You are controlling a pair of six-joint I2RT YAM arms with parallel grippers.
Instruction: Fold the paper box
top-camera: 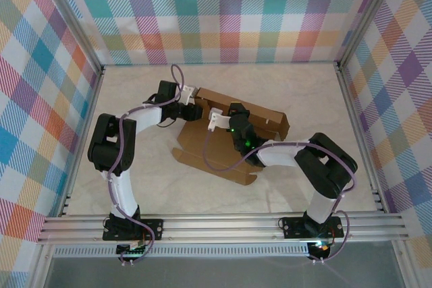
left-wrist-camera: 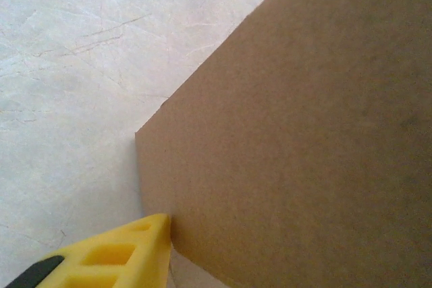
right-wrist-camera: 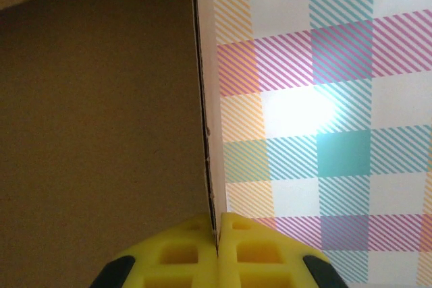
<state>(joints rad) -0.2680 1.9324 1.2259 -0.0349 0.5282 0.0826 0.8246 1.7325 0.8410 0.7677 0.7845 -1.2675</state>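
Box [top-camera: 202, 143] sat in the middle of table [top-camera: 135, 85], part folded, far wall raised. Right gripper [right-wrist-camera: 217, 233] clamped tight on a wall edge, cardboard pinched between both fingers. Left gripper [top-camera: 197, 110] at box's left end, one finger [left-wrist-camera: 121, 254] beside a panel; it was part open
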